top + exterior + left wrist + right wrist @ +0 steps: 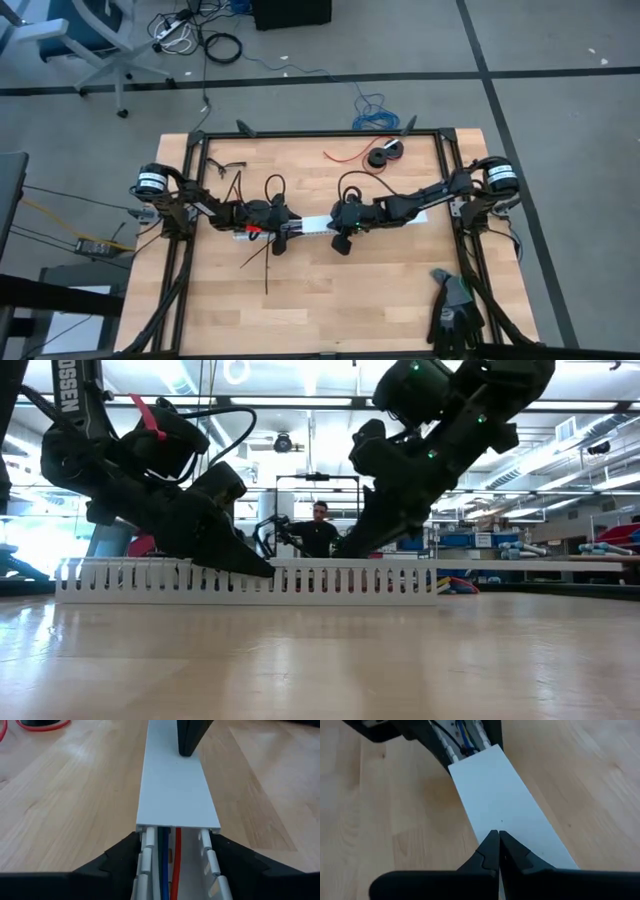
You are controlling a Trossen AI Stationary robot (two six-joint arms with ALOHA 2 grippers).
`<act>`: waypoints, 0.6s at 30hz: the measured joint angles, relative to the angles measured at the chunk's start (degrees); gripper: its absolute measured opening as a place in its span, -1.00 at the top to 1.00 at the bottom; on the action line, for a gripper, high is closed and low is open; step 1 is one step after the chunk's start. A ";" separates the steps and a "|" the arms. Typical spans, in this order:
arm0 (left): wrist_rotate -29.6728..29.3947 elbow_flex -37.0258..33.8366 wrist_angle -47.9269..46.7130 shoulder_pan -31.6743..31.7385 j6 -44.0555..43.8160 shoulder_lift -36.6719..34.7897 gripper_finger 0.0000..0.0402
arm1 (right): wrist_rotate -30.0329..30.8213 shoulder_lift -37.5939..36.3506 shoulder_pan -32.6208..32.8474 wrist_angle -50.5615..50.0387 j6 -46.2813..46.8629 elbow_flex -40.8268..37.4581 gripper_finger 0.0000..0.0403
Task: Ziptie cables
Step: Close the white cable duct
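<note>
At mid-counter (200, 310) I see my left end effector (172, 862) spread astride the slotted white duct (175, 785), the cables (167, 865) lying between its fingers. My right end effector (498, 851), pressed together, touches the duct's lid further right.

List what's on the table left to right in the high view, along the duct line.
Left hand around the open end of the white slotted duct → cables showing in that end → duct cover → right hand, shut, tips pressed on the cover.
</note>
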 joint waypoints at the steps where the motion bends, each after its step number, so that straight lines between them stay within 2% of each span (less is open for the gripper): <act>1: 0.00 0.01 0.05 -0.02 0.00 0.01 -0.17 | -0.08 -0.22 0.00 -0.30 -0.20 -0.04 1.00; 5: 0.20 0.07 0.11 -0.02 0.25 0.04 -0.19 | -0.26 -0.71 0.00 -0.48 -0.43 -0.09 1.00; 13: 0.82 0.31 -0.38 -0.02 2.02 -0.09 -0.36 | -0.24 -0.49 0.02 -0.86 -0.19 -0.11 1.00; 18: 0.85 -0.22 -0.25 -0.04 2.35 -0.60 -0.38 | -0.26 -0.49 -0.05 -1.08 -0.16 -0.09 1.00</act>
